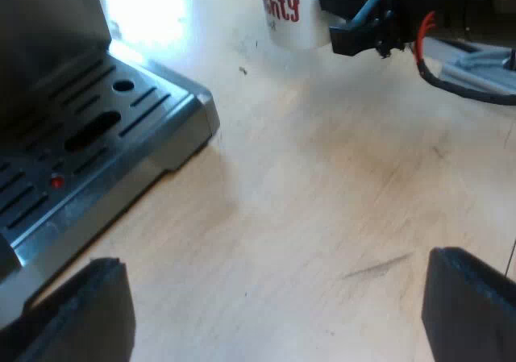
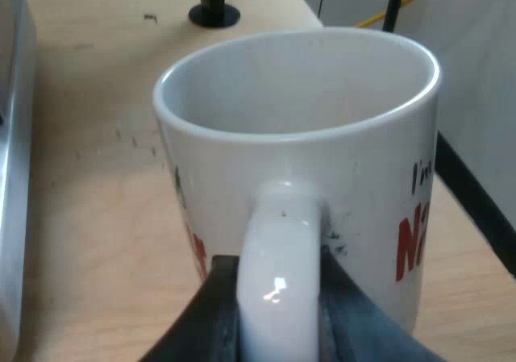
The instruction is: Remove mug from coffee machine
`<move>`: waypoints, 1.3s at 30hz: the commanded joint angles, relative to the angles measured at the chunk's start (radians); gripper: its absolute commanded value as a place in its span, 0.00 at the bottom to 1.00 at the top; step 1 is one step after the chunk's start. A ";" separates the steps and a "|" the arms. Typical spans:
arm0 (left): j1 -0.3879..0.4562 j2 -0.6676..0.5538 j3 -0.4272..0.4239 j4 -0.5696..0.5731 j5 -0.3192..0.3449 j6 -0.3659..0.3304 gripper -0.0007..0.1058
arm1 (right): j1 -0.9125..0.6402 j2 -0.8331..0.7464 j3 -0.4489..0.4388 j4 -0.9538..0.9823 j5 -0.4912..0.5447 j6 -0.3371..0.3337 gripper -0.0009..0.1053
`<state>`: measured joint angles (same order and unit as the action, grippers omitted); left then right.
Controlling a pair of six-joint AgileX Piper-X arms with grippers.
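Gripping the white mug (image 2: 298, 136) by its handle (image 2: 278, 273), right jaws are clamped tight; mug is off the espresso machine's drip tray (image 1: 89, 152), over the wooden tabletop (image 1: 322, 185). Left jaws wide apart above tabletop, beside the tray.

The left wrist view looks low across the pale wooden table (image 1: 322, 185) toward the far white red-lettered ceramic mug (image 1: 282, 15) (image 2: 322, 160); the right view faces the same mug very close, handle side
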<state>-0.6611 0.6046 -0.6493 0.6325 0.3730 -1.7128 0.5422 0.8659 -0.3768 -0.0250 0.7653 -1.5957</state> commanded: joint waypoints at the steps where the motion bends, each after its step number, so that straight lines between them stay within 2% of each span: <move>1: -0.004 0.016 0.001 -0.018 -0.003 -0.010 0.75 | -0.025 -0.011 0.028 -0.127 -0.098 -0.089 0.01; 4: -0.004 0.025 0.001 -0.018 -0.003 -0.010 0.75 | -0.055 -0.011 0.074 -0.222 -0.167 -0.143 0.01; 8: -0.004 0.027 0.001 -0.018 -0.003 -0.010 0.75 | -0.102 -0.011 0.119 -0.322 -0.213 -0.143 0.01; 13: -0.004 0.027 0.001 -0.026 -0.003 -0.010 0.75 | -0.182 0.031 0.148 -0.425 -0.395 -0.228 0.01; 16: -0.004 0.027 0.001 -0.042 -0.003 -0.010 0.75 | -0.203 0.092 0.148 -0.490 -0.447 -0.253 0.01; 31: -0.004 0.027 0.001 -0.040 -0.003 -0.010 0.75 | -0.203 0.451 0.148 -0.883 -0.447 -0.264 0.01; 39: -0.004 0.034 0.004 -0.040 -0.029 -0.010 0.75 | -0.203 0.533 0.148 -0.915 -0.445 -0.264 0.01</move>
<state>-0.6611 0.6326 -0.6493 0.6030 0.3549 -1.7128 0.3431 1.3988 -0.2196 -0.9010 0.3194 -1.8442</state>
